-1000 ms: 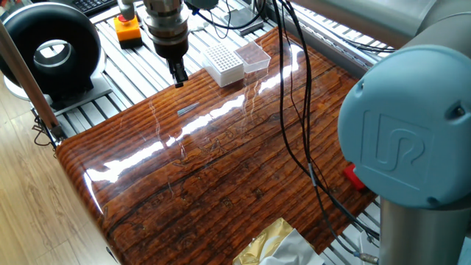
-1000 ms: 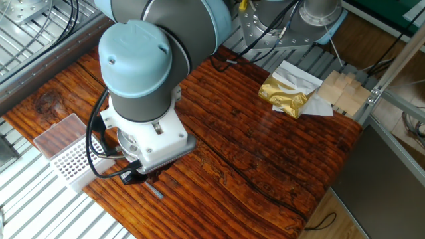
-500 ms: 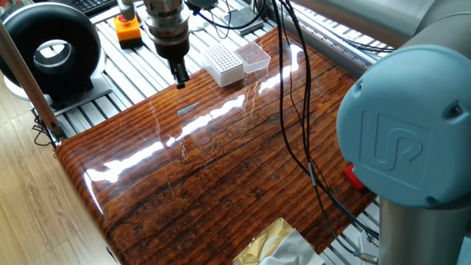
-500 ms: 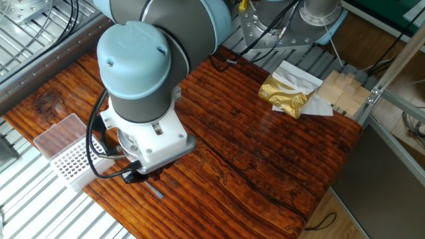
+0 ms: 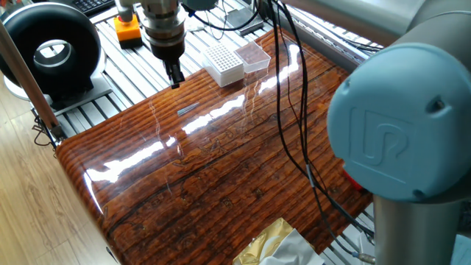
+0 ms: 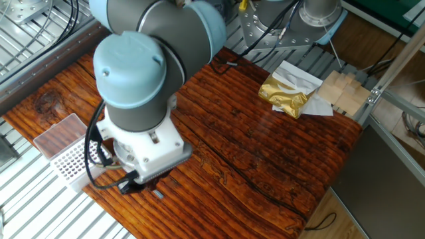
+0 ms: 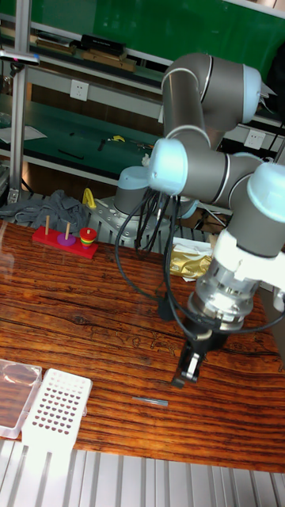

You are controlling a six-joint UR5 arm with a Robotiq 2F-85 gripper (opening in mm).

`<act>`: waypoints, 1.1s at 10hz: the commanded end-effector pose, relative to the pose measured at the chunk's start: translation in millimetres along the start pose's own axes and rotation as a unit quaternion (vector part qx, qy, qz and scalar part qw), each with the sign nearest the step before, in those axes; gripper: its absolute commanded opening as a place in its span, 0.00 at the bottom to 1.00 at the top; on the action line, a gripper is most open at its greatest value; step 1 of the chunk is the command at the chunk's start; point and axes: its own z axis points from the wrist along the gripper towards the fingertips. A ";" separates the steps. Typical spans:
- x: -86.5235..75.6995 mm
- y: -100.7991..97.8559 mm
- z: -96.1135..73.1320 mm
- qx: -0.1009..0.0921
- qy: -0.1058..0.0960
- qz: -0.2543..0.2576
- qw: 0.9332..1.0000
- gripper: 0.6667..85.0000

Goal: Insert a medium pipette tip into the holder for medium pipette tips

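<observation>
Pipette tip (image 5: pixel 188 110): lies flat on the wooden table (image 5: pixel 221 169), a thin grey sliver, free of any grip. In the tall fixed view it shows at (image 7: pixel 150 379); in the other fixed view only a short end shows at (image 6: pixel 158 194), under the arm's wrist.

Tip relative to holder: well apart from the holder (image 5: pixel 222 62), with bare table between them. In the tall fixed view the tip lies to the right of the holder (image 7: pixel 54 405), at about the same depth near the table's front edge.

Gripper (image 5: pixel 175 76): points down above the table, near its edge on the holder's side.

Tip relative to fingers: the tip is not between the fingers (image 7: pixel 192 363). In the tall fixed view it lies on the table below the fingertips and toward the holder from them, near but not touching. In one fixed view it lies just beside the gripper, further in from the table's edge.

Finger state: the fingers look close together with nothing between them; whether they fully meet cannot be told.

Holder: white block with a grid of holes on top, standing at the table's edge. A clear lid (image 5: pixel 253 56) lies touching it on the side away from the tip.

Gold foil bag (image 6: pixel 284 93): lies at the far end of the table from the holder.
</observation>
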 end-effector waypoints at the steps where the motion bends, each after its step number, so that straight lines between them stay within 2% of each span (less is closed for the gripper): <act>1: -6.5 -17.1 17.0 0.004 -0.017 -0.004 1.000 0.00; 3: -5.7 -23.2 26.0 0.004 -0.011 -0.012 1.000 0.00; 5: 9.0 -7.5 29.1 -0.028 0.013 -0.026 0.999 0.00; 6: 23.7 4.6 30.0 -0.054 0.042 -0.036 0.997 0.00; 7: 35.2 10.2 31.3 -0.067 0.069 -0.045 0.994 0.00; 9: 31.8 9.0 39.7 -0.069 0.075 -0.061 0.993 0.00; 10: 32.1 11.6 43.4 -0.072 0.087 -0.068 0.991 0.00; 11: 29.7 11.3 46.1 -0.066 0.095 -0.076 0.990 0.00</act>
